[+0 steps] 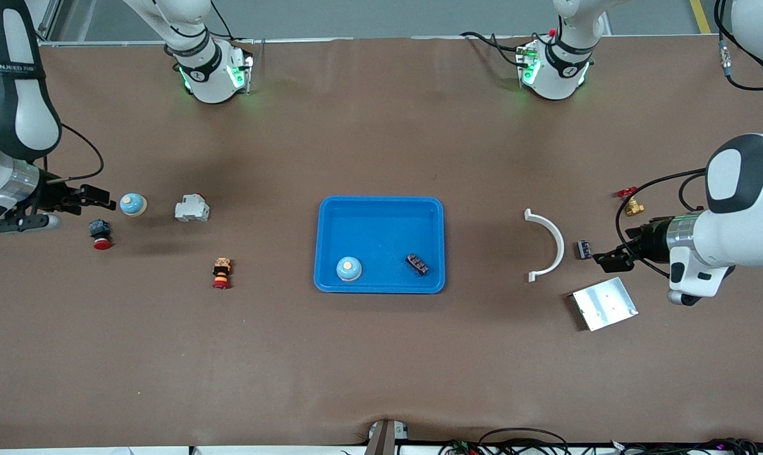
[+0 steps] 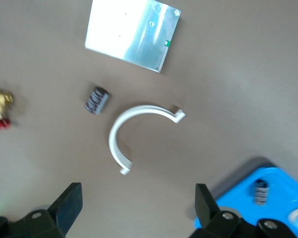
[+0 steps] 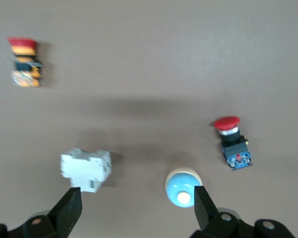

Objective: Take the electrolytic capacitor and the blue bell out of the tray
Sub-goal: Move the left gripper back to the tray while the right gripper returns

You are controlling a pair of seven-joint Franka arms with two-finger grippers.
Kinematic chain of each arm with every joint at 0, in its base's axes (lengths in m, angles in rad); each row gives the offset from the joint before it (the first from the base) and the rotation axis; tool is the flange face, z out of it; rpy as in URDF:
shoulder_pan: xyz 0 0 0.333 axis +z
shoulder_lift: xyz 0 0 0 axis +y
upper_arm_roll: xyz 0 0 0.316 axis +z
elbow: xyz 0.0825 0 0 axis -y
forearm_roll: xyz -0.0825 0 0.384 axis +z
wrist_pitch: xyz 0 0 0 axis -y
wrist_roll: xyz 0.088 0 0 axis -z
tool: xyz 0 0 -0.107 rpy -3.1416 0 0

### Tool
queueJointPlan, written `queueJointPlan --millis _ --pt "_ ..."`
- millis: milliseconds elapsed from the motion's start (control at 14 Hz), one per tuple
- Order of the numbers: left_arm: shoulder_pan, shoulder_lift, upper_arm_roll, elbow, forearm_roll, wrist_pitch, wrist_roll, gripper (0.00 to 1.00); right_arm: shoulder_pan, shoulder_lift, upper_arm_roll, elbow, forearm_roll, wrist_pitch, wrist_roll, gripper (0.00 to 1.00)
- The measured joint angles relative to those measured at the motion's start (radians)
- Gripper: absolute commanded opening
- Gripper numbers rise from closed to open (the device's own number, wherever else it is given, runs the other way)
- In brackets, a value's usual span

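A brown surface (image 1: 381, 366) carries a blue tray (image 1: 381, 205) at its middle. The left gripper (image 1: 610, 260) hangs with its fingers spread wide and empty, high over the left arm's end of the surface, just beside a loose capacitor (image 1: 584, 249) and near a white curved bracket (image 1: 547, 243), a metal plate (image 1: 604, 303) and a brass fitting (image 1: 634, 205). The right gripper (image 1: 97, 197) is also spread and empty at the right arm's end, next to a blue bell (image 1: 133, 204), with a white breaker (image 1: 191, 208) and two red push buttons (image 1: 101, 233) (image 1: 221, 273) nearby. In the tray sit another bell (image 1: 349, 268) and another capacitor (image 1: 417, 263), apart from each other.
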Motion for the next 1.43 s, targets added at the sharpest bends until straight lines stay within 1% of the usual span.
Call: queueJointPlan --millis 143,214,356,499,641,998,1140,1283,1425 --pt "-0.012 0.001 -0.042 0.027 -0.001 0.0 -0.16 1.0 0.058 -0.001 0.002 0.073 -0.002 -0.065 0.114 1.0" --pt "-0.027 0.001 -0.05 0.038 -0.001 0.001 -0.221 1.0 0.095 -0.002 0.003 0.099 -0.002 -0.09 0.18 1.0" --pt "-0.071 0.001 -0.052 0.05 -0.001 0.018 -0.318 1.0 0.176 -0.003 0.006 0.141 -0.003 -0.132 0.339 1.0" --pt "-0.124 0.011 -0.051 0.05 -0.001 0.076 -0.418 1.0 0.262 -0.003 0.008 0.178 -0.004 -0.153 0.52 1.0" --pt "-0.191 0.04 -0.049 0.05 0.001 0.161 -0.519 1.0 0.34 0.0 0.009 0.2 -0.012 -0.15 0.705 1.0" --pt "-0.358 0.15 -0.042 0.05 0.076 0.327 -0.685 1.0 0.467 0.055 0.009 0.211 -0.015 -0.092 1.02 1.0" --pt "-0.409 0.191 -0.02 0.05 0.081 0.418 -0.712 1.0 0.52 0.073 0.009 0.212 -0.016 -0.039 1.126 1.0" --pt "-0.48 0.216 0.044 0.051 0.081 0.489 -0.716 1.0 0.565 0.094 0.009 0.223 -0.016 -0.002 1.221 1.0" --pt "-0.559 0.235 0.116 0.051 0.081 0.544 -0.726 1.0 0.6 0.122 0.009 0.258 -0.016 0.005 1.292 1.0"
